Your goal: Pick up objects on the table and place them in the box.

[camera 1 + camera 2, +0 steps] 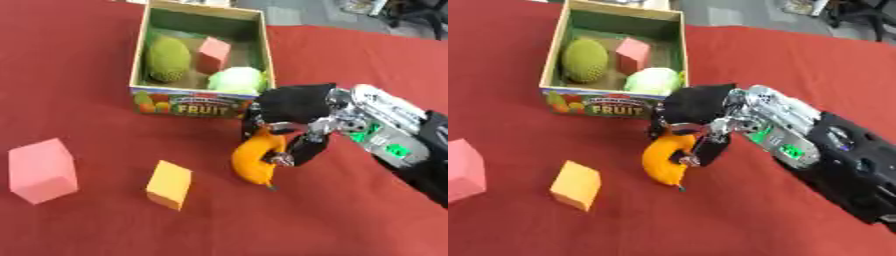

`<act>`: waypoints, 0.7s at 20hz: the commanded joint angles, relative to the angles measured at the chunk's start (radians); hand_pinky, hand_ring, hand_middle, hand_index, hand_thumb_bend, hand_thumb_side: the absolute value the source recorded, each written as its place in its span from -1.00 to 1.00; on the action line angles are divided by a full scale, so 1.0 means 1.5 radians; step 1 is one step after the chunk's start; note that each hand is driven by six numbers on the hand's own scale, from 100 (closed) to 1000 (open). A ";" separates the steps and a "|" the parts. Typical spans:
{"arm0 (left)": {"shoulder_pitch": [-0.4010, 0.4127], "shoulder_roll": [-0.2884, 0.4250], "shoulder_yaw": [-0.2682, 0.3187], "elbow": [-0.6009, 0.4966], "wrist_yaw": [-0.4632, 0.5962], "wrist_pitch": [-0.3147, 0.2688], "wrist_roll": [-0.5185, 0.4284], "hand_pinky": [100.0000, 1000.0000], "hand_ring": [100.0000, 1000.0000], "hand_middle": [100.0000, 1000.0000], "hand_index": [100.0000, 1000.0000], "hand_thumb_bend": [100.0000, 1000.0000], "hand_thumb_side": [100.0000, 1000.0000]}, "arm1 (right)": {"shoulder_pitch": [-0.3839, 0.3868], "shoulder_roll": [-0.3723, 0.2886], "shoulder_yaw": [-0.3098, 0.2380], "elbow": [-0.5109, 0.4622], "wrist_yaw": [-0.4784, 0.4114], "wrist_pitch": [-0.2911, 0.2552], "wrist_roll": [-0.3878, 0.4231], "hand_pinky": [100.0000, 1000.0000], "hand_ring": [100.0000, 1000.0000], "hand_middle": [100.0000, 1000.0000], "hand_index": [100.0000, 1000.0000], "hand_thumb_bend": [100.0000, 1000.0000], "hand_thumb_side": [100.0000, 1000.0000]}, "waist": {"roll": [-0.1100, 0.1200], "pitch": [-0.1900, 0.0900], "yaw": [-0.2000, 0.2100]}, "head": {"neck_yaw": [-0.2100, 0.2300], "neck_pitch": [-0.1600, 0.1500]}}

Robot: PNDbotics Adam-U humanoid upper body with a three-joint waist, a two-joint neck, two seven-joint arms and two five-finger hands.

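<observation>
The right hand (293, 125) grips an orange banana-shaped fruit (255, 161) just beside the box (199, 106). 2 blocks lie on the table (79, 105).

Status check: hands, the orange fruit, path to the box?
Right hand curled round orange fruit, just outside box front wall. Left hand not in view. Nothing between fruit and box.

Two pink blocks (39, 170) (213, 54), one orange block (170, 184), one banana (255, 161), one box (194, 106)

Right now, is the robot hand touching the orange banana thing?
Touching. The left eye view shows the right robot hand with its fingers curled round the orange banana-shaped fruit, near the box.
</observation>
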 commanded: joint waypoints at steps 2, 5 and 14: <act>-0.001 0.015 0.008 -0.010 -0.002 0.000 0.004 0.48 0.55 0.42 0.92 -0.59 0.47 | 0.002 -0.043 -0.044 -0.043 -0.026 -0.002 -0.048 0.49 0.24 -0.20 0.14 -1.00 -1.00 | 0.006 -0.008 -0.002 | 0.003 -0.006; 0.000 0.015 0.008 -0.010 -0.003 0.002 0.005 0.48 0.55 0.42 0.92 -0.59 0.47 | 0.011 -0.057 -0.066 -0.044 -0.043 -0.018 -0.080 0.48 0.24 -0.21 0.13 -1.00 -1.00 | 0.006 -0.008 -0.004 | 0.006 -0.006; 0.002 0.016 0.009 -0.010 -0.003 0.003 0.006 0.48 0.55 0.42 0.92 -0.59 0.47 | -0.028 -0.060 -0.150 -0.045 -0.097 -0.006 -0.175 0.49 0.23 -0.12 0.14 -1.00 -1.00 | 0.008 -0.013 -0.009 | 0.008 -0.006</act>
